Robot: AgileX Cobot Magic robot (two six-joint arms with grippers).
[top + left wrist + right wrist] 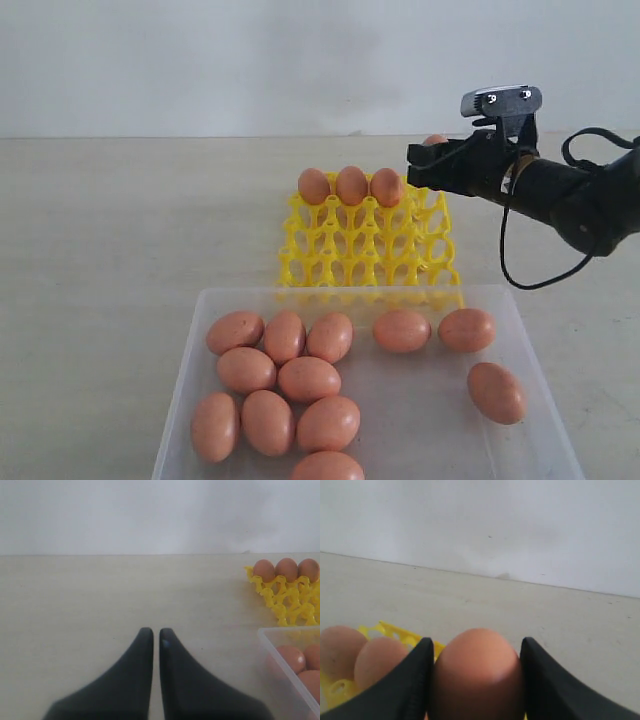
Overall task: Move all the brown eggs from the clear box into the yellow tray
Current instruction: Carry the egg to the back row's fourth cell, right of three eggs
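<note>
The yellow tray (pixel 366 246) stands behind the clear box (pixel 523 330). Three brown eggs (pixel 351 185) fill its back row, leaving the back right cup bare. Several more brown eggs (pixel 308 379) lie in the box. My right gripper (pixel 424 160) hovers over the tray's back right corner, shut on one brown egg (pixel 435 140). In the right wrist view that held egg (pixel 477 680) fills the gap of the right gripper (pixel 477 642), with tray eggs (pixel 377 662) beside it. My left gripper (pixel 156 634) is shut and empty over bare table, left of the tray (pixel 292 602).
The box's back left corner (pixel 280 642) with eggs (pixel 290 659) shows in the left wrist view. A pale wall rises behind the table (pixel 120 230). The right arm's black cable (pixel 505 250) hangs beside the tray.
</note>
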